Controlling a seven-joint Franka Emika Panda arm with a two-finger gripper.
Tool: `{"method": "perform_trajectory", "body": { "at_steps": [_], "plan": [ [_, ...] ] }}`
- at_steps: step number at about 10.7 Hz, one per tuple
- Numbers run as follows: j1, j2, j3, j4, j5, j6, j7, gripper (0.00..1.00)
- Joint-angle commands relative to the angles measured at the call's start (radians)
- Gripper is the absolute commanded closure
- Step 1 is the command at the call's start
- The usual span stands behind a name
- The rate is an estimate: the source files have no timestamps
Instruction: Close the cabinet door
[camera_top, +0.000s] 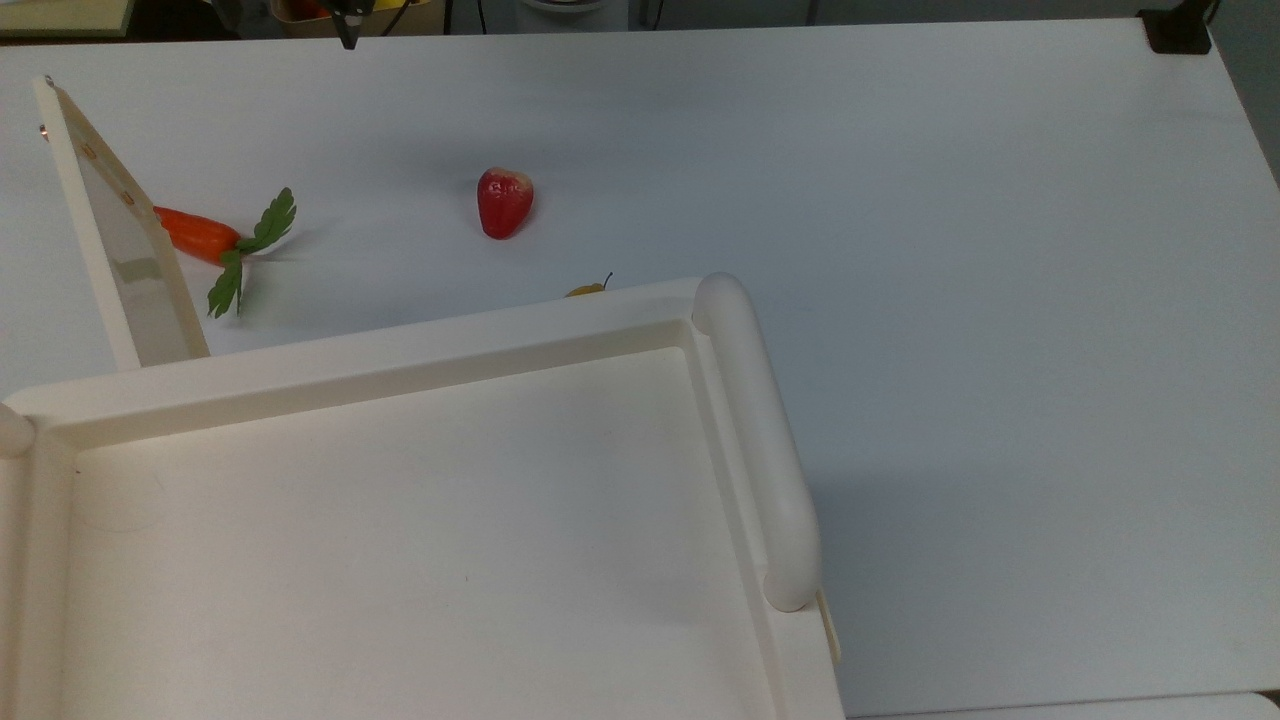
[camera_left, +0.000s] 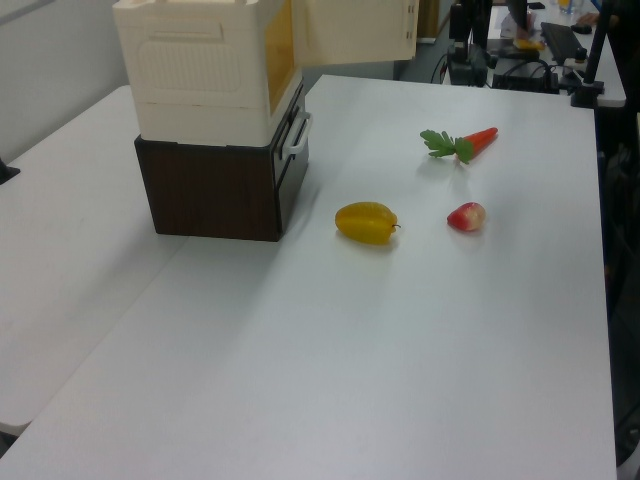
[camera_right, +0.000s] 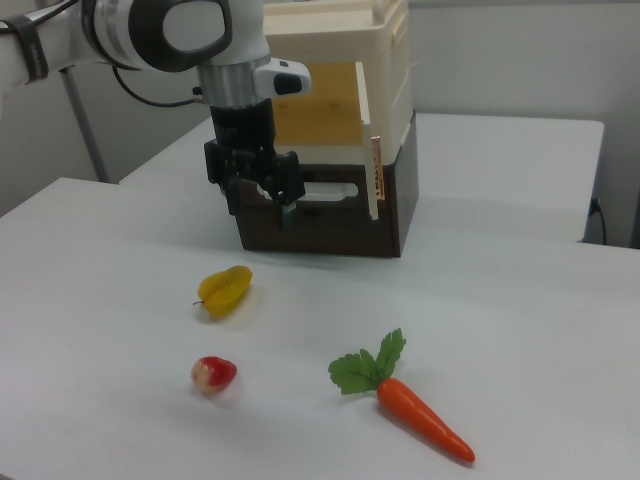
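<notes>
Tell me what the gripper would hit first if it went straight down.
Probably the bare table; the gripper points down with nothing seen beneath it, though depth is unclear.
</notes>
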Motion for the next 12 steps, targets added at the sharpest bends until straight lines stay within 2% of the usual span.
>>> {"method": "perform_trajectory", "body": {
  "at_steps": [1,6,9,10,11,12],
  "plan": [
    [0.017,-0.011,0.002,-0.026,-0.020,0.018,0.018,0.00],
    [0.019,0.012,0.013,-0.025,-0.001,0.058,0.002,0.00],
    [0.022,0.004,0.016,-0.019,0.039,0.084,-0.020,0.00],
    [0.022,-0.006,0.015,-0.017,0.026,0.084,-0.044,0.07],
    [0.014,-0.018,0.010,-0.015,0.034,0.081,-0.069,0.28],
    [0.006,-0.032,0.002,-0.017,0.040,0.075,-0.092,0.60]
  ]
}}
